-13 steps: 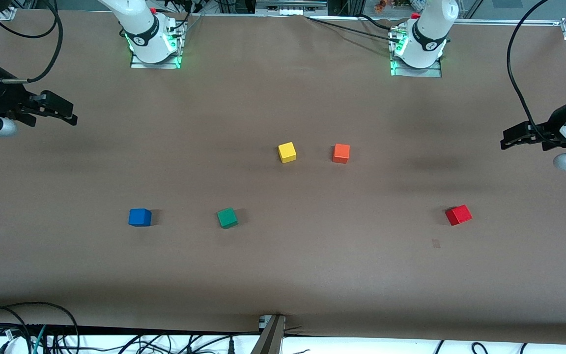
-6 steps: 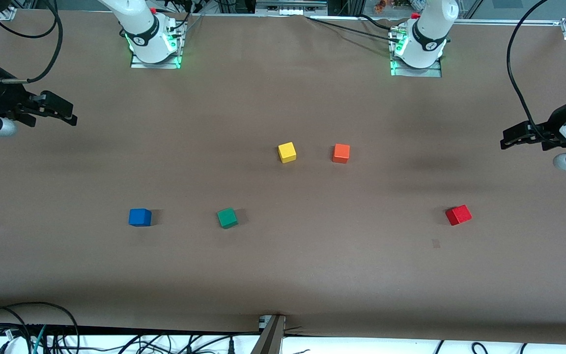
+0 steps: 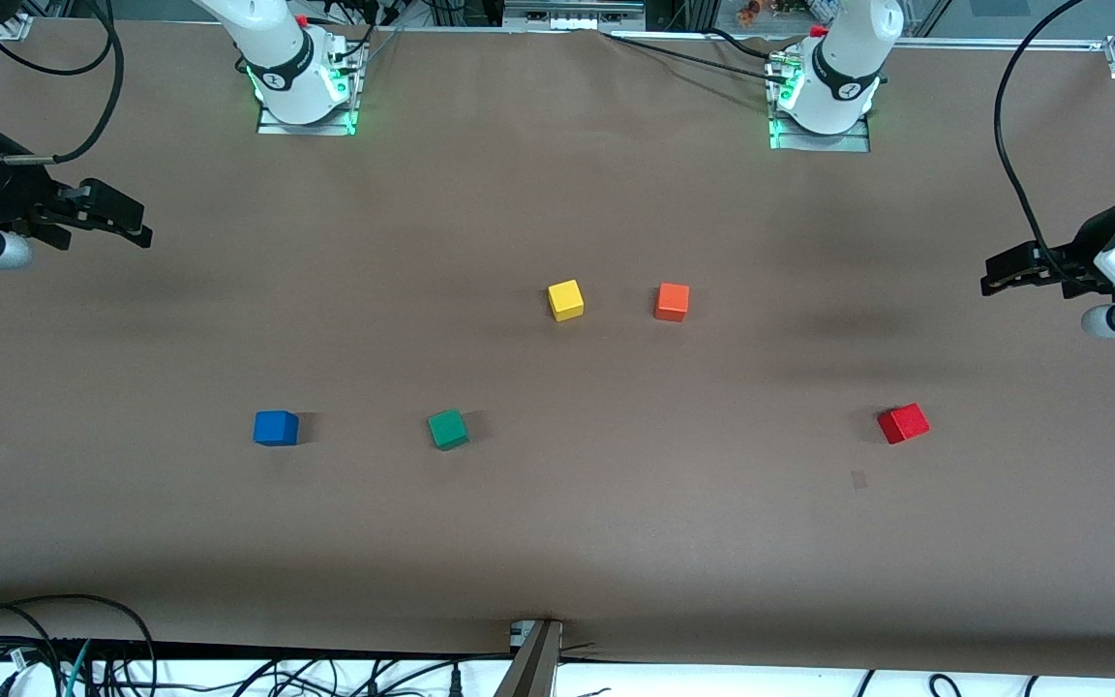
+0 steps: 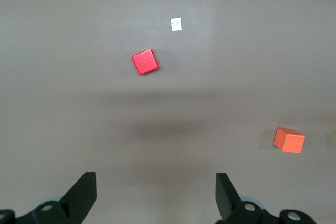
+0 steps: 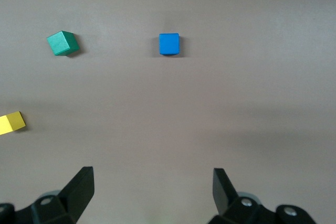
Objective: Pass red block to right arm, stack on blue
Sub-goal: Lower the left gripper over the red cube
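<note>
Red block [image 3: 903, 423]: alone on the brown table [image 3: 557, 523], toward the left arm's end, well apart from the blue [image 3: 275, 427].
Left gripper [image 3: 1003, 276]: fingers wide apart, empty, has crept slightly lower over the table.
Right gripper [image 3: 122, 221]: fingers apart, empty, waiting, unchanged.
Blocks: none moved.

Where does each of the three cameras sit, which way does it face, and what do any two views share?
Front view: high across the table, facing both bases; shows left claw and right claw, both open.
Left wrist view: looks down past its own fingers at the red block and orange cube.
Right wrist view: looks down at the blue cube and green cube.
Shared: each wrist view's cubes also show in front.
</note>
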Controlling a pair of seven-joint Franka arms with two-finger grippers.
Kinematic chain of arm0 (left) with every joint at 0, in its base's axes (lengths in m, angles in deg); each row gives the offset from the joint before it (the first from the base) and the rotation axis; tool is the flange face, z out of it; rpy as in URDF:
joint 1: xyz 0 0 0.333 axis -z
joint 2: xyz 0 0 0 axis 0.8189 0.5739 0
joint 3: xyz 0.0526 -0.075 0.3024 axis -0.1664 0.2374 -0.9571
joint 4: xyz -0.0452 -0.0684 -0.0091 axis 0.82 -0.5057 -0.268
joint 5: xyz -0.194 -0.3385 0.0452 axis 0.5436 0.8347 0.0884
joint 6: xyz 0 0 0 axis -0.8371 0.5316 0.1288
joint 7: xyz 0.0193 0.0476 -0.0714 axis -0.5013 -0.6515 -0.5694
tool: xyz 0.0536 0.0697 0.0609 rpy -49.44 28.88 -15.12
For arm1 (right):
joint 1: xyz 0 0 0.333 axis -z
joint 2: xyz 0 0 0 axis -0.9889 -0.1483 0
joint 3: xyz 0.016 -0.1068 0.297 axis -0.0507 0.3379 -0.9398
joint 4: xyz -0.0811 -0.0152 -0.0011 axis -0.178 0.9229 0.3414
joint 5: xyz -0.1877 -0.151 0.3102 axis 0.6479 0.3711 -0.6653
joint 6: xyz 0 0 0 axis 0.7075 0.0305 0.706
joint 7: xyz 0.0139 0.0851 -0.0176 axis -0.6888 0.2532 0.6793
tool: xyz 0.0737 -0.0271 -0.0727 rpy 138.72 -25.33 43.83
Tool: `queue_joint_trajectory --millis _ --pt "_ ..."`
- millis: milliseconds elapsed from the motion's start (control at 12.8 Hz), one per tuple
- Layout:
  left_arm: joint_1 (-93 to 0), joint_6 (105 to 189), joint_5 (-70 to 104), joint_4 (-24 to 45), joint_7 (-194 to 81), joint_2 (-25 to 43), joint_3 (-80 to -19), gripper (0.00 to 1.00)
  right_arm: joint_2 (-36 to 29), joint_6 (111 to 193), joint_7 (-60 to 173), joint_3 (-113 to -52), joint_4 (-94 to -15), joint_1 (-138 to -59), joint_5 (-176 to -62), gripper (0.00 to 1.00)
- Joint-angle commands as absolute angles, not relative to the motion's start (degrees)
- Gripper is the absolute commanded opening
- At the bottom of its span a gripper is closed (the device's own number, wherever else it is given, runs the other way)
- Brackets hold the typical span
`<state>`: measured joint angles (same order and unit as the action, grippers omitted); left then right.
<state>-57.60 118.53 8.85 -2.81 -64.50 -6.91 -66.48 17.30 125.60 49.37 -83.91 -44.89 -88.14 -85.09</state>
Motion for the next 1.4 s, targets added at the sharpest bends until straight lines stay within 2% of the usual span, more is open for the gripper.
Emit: queue_joint_trajectory --millis 0,1012,1323 --pt "-58.23 117.73 9.15 -4.83 -65.06 -3.24 -66.36 1.00 16.82 125.06 49.11 -84.15 -43.59 -87.89 -85.02 1.00" --pt "-61.66 139.25 9.50 -2.99 -58.31 15.40 -66.53 1.00 16.82 124.80 49.11 -84.15 -43.59 -87.89 -85.02 1.00" --pt "-61.66 151.01 9.58 4.11 -55.74 16.81 -66.53 1.00 16.82 124.88 49.11 -84.15 -43.59 -87.89 -85.02 1.00"
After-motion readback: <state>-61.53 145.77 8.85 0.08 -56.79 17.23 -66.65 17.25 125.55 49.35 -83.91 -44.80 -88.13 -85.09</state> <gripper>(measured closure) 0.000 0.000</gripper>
